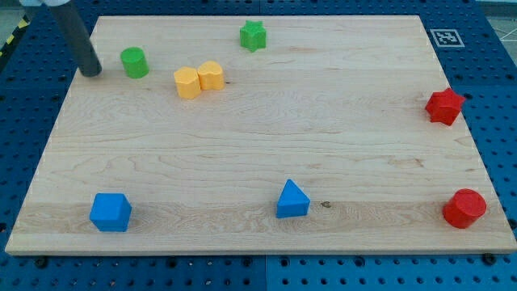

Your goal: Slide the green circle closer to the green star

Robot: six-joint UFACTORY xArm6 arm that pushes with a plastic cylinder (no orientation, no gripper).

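The wooden bench [258, 129] fills nearly the whole view, and its broad middle lies bare, with blocks only around its margins. Along the view's bottom sit the blue cube [110, 212] at the left and the blue triangular block [292, 200] near the centre. By the right edge are the red star [444, 106] and, lower, the red round block [464, 208]. Two yellow blocks [199, 79] touch each other in the upper left. The green star [253, 35] sits close to the top edge, with open wood between it and the green circle [134, 62]. The circle lies near the left edge, just right of my tip [91, 70], apart from it. There is no claw, only the rod.
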